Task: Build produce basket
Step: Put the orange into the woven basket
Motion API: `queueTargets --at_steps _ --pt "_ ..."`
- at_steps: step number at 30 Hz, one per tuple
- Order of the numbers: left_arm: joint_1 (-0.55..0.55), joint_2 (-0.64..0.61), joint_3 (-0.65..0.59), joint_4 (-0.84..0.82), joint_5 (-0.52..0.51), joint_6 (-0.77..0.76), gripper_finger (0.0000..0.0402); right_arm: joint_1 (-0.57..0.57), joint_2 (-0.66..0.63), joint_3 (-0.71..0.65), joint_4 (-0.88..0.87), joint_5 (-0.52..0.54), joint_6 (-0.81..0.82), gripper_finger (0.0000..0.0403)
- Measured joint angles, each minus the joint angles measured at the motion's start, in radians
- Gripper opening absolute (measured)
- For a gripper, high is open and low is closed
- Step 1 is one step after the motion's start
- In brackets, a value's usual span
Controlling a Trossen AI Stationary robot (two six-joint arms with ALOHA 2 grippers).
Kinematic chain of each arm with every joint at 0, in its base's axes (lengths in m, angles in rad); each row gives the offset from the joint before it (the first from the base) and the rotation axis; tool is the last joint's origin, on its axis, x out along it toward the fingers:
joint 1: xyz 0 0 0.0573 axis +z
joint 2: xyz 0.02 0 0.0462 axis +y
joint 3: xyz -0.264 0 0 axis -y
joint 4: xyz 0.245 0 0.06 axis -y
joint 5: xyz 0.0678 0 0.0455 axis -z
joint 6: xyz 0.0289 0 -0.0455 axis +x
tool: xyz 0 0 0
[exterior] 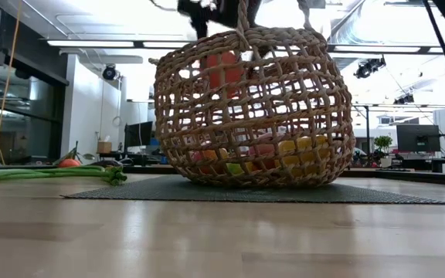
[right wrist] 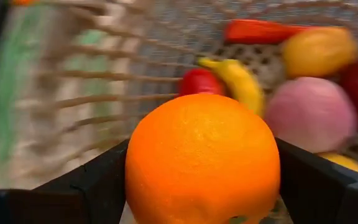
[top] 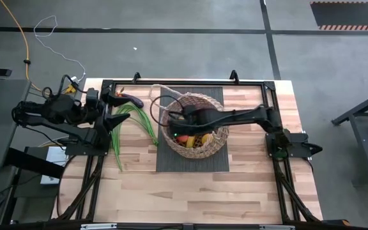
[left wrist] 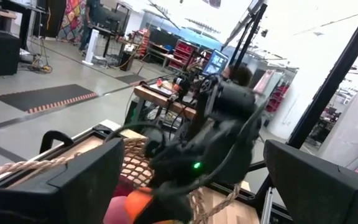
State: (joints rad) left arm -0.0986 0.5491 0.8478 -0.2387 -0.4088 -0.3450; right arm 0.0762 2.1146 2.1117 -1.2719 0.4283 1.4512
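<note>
Pale wood planks make up the table (top: 171,191), with a dark, finely ribbed mat (top: 190,163) laid at its middle. On that mat sits the basket (top: 217,142), round, tan and coarsely woven, its open lattice letting colours show through in the low view. The right gripper (right wrist: 202,163) is down inside it, its two dark fingers opening around a smooth, round orange (right wrist: 202,160). Below the orange lie a curved yellow banana (right wrist: 238,81), a glossy red pepper (right wrist: 197,81), a carrot (right wrist: 263,30), a lemon (right wrist: 319,51) and a matte pink fruit (right wrist: 311,113) (all piled close on the basket's floor).

Outside, left of the mat, long green bean stalks (top: 133,121) fan across the wood, and a dark purple eggplant (top: 133,100) lies near the far edge. The left gripper (top: 112,110) hangs over that side, its fingers spread apart and empty.
</note>
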Motion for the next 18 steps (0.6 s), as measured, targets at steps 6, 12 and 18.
queueTargets --at_steps 6,12,18 --pt "0.0 0.0 0.0 0.003 -0.005 0.0 0.0374 -0.039 0.078 -0.002 -0.046 -0.049 0.006 0.0324" --pt "0.0 0.0 0.0 0.004 -0.029 0.0 0.0374 -0.058 0.134 -0.001 -0.088 -0.125 -0.037 0.0325" --pt "0.0 0.0 0.0 0.004 -0.029 -0.001 0.0374 -0.067 0.157 -0.001 -0.081 -0.125 -0.071 0.0325"
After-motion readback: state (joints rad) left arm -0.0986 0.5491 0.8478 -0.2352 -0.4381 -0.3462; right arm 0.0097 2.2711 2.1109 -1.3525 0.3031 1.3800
